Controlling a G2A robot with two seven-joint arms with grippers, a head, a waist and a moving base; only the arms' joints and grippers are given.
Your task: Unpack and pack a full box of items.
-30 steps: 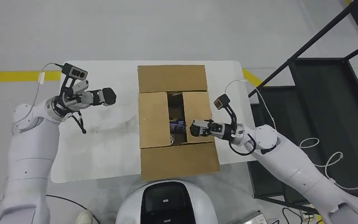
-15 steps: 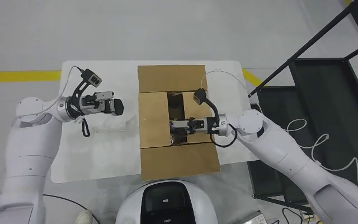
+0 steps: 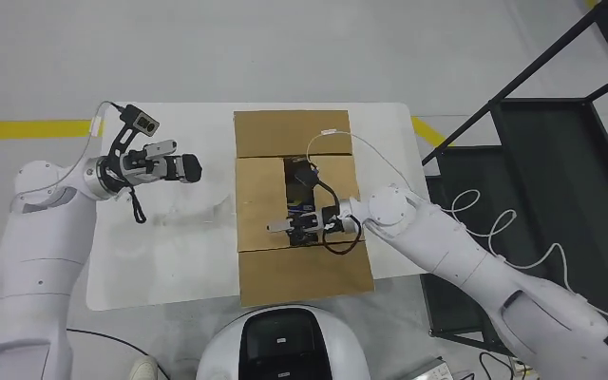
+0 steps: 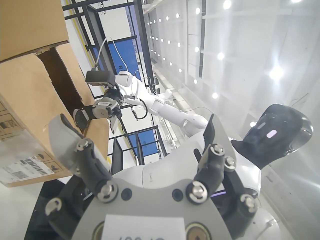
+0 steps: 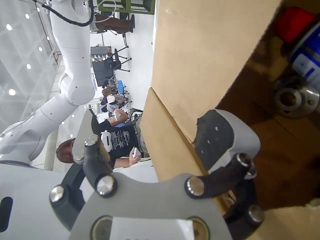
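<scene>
box flap (image 3: 260, 195) between spread right jaws

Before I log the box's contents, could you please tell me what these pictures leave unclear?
- Box contents: in the top view the flaps of the box cover all but a narrow gap, and the right gripper crosses it.
- Blue can with red cap: in the right wrist view, cut off by the picture edge and hidden partly by a flap.
- Metal flange: dim in the right wrist view; what it belongs to is unclear.
</scene>
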